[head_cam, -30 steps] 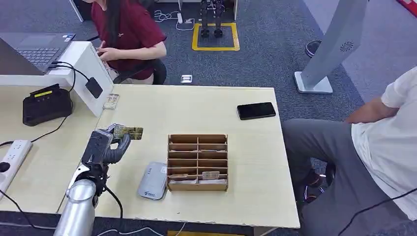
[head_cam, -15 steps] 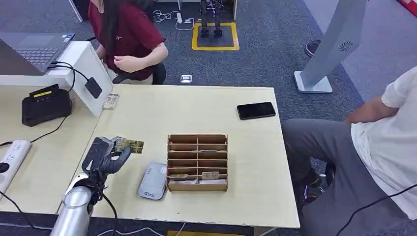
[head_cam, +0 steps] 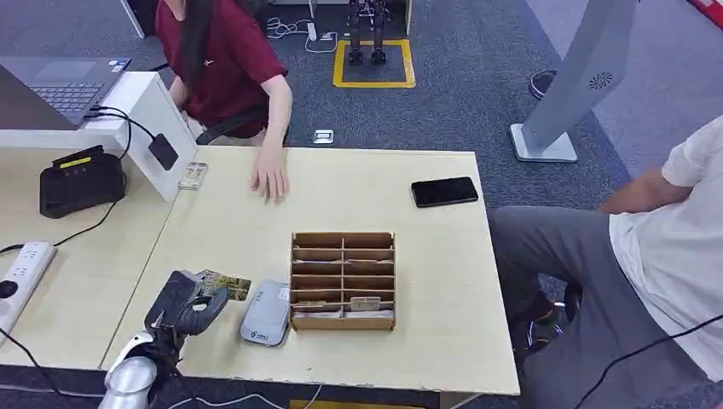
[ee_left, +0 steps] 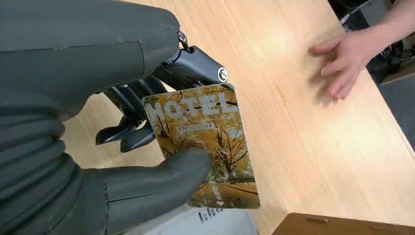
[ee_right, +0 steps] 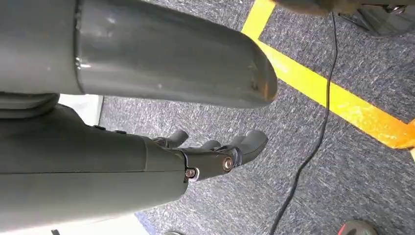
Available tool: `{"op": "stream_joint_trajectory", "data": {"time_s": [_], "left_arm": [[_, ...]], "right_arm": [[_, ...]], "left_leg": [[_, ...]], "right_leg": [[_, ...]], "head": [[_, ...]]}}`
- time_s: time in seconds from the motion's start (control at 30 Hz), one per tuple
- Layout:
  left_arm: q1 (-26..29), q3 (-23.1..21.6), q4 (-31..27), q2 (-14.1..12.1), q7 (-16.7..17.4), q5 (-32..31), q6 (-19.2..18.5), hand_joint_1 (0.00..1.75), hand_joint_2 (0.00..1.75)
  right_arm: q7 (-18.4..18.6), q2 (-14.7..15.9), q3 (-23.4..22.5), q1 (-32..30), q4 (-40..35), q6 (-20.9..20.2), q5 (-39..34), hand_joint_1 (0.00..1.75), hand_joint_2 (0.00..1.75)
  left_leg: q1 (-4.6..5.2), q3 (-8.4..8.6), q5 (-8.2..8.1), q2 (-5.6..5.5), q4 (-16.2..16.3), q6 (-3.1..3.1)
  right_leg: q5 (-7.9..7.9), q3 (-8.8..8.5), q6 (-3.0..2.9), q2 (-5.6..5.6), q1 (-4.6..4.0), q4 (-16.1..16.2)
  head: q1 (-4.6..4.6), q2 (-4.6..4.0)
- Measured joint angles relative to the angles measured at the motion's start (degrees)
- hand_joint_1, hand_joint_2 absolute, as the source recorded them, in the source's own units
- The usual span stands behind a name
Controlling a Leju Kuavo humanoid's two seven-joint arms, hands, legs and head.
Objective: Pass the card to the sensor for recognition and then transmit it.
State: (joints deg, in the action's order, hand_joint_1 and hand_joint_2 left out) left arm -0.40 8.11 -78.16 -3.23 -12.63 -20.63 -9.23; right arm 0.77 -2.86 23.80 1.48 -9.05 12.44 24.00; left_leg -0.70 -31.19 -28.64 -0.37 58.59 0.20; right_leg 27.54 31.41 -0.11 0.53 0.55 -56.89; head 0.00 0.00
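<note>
Beside the sensor [head_cam: 265,313], card [head_cam: 223,285] pinched in left hand [head_cam: 183,304].

A wooden rack [head_cam: 343,280] stands near the counter's [head_cam: 426,256] front edge, a phone [head_cam: 444,192] by its right edge, a person's hand [head_cam: 270,181] flat near its far edge
</note>
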Motion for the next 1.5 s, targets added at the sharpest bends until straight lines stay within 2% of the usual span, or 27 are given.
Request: {"op": "stream_joint_trajectory", "data": {"time_s": [0.4,0.67,0.8,1.3,1.5], "left_arm": [[1.33,0.0,-2.49,0.68,0.0,0.09,-1.03,1.75,1.75],[1.27,-0.57,-6.51,2.38,1.36,5.16,-1.99,1.75,1.75],[1.3,-1.86,-7.17,2.78,2.01,3.63,-0.98,1.75,1.75],[1.36,-3.13,-7.39,3.32,2.25,2.93,-0.87,1.75,1.75],[1.49,-4.57,-7.39,3.3,2.88,0.35,0.02,1.75,1.75]], "right_arm": [[0.0,0.02,-0.02,0.01,0.0,0.11,-0.15,0.0,0.0],[-0.02,0.0,-0.02,0.01,0.0,0.28,-0.15,0.0,0.0],[-0.13,0.0,-0.02,0.02,0.0,0.35,-0.15,0.0,0.0],[-0.24,0.0,-0.02,0.02,0.0,0.39,-0.17,0.0,0.0],[-0.33,0.0,-0.02,0.05,0.0,0.44,-0.15,0.0,0.0]], "left_leg": [[0.0,-0.01,0.0,0.0,0.0,0.0],[0.0,0.0,0.0,0.0,0.02,0.0],[0.0,-0.01,0.0,0.0,0.02,0.0],[0.0,0.0,0.0,0.0,0.02,0.0],[0.0,-0.01,0.0,0.0,0.02,0.0]], "right_leg": [[0.0,0.0,0.0,0.0,0.0,0.0],[0.0,0.01,0.0,0.0,0.0,0.0],[0.0,0.01,0.0,-0.01,0.0,0.0],[0.0,0.01,0.0,0.0,0.0,0.0],[0.0,0.01,0.0,-0.01,0.0,0.0]], "head": [[0.0,0.0],[0.0,0.0],[0.0,0.0],[0.0,-0.02],[-0.02,0.0]]}}
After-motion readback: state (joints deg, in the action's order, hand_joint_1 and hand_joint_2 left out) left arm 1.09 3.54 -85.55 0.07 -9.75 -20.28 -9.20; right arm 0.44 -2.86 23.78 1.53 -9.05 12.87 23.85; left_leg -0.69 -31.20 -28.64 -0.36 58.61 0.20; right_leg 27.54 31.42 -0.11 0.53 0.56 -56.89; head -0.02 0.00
